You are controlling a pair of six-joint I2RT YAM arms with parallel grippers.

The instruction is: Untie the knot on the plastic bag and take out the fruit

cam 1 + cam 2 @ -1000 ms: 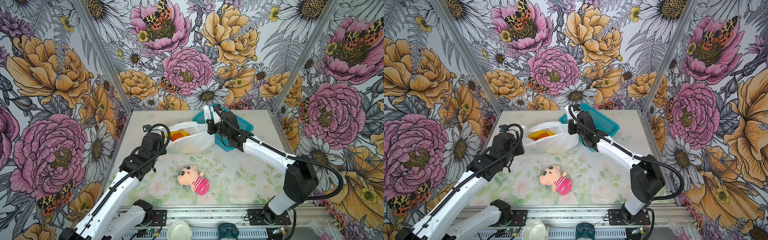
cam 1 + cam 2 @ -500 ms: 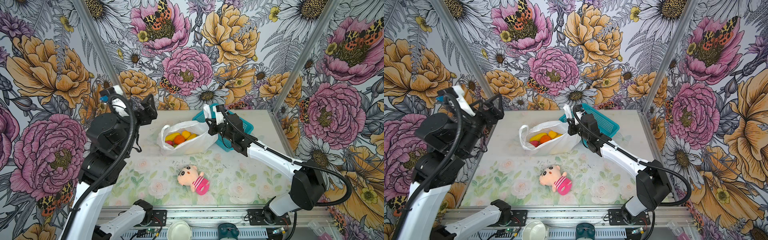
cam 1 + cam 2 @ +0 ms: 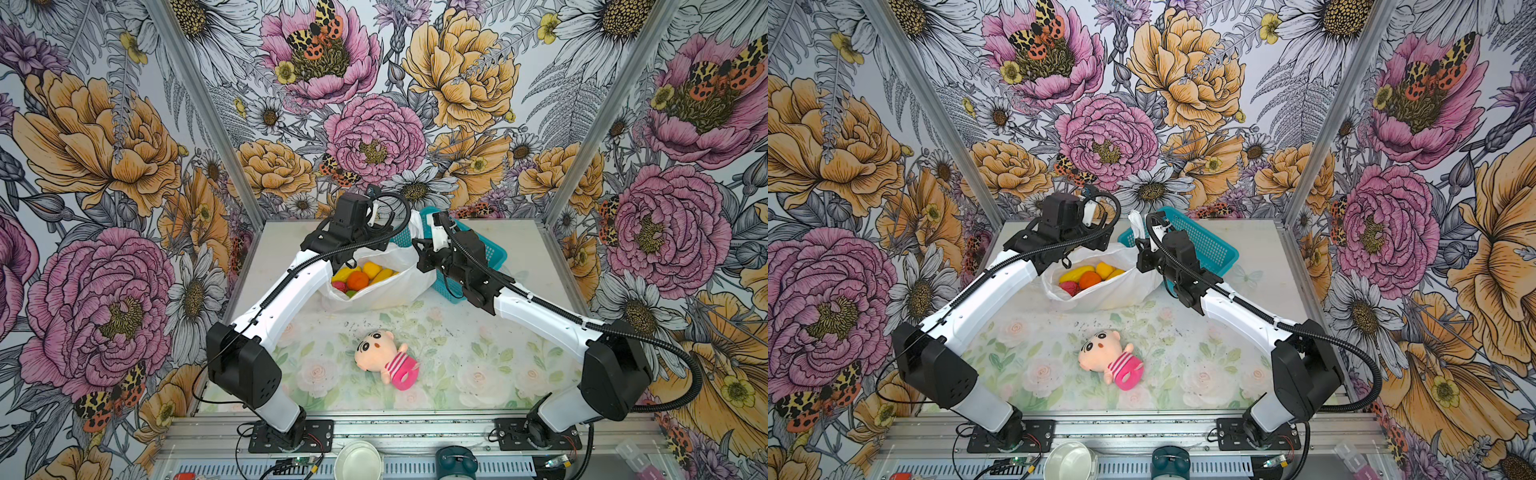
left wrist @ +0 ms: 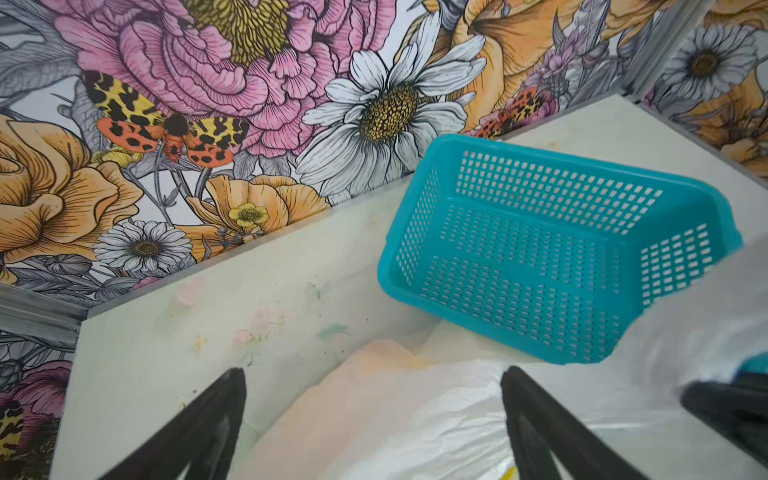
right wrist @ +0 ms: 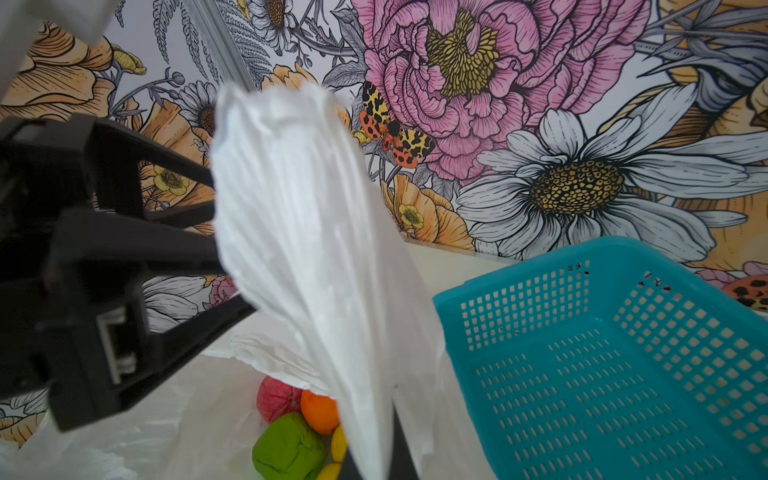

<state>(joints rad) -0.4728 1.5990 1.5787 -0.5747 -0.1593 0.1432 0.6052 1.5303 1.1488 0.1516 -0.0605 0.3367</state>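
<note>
The white plastic bag (image 3: 386, 291) lies at the back of the table with its mouth gaping. No knot shows. Inside lies the fruit: an orange one (image 3: 357, 280), long yellow ones (image 3: 374, 269), a pink-red one (image 5: 276, 397) and a green one (image 5: 289, 451). My right gripper (image 3: 422, 246) is shut on a bag handle (image 5: 291, 208) and holds it up as a bunched strip. My left gripper (image 4: 374, 376) hangs open over the bag's far edge, its black fingers (image 5: 178, 174) pointing at the raised handle, with nothing between them.
A teal perforated basket (image 3: 492, 253) sits tilted just right of the bag, against my right arm. A plush doll (image 3: 384, 359) in a pink-striped top lies on the floral table mat (image 3: 478, 345) nearer the front. Flowered walls close in the back and both sides.
My left arm let go at the bag's left side, swung up and away while its jaws opened, then came back over the bag's far edge. The bag's mouth now gapes. The right gripper kept its hold.
</note>
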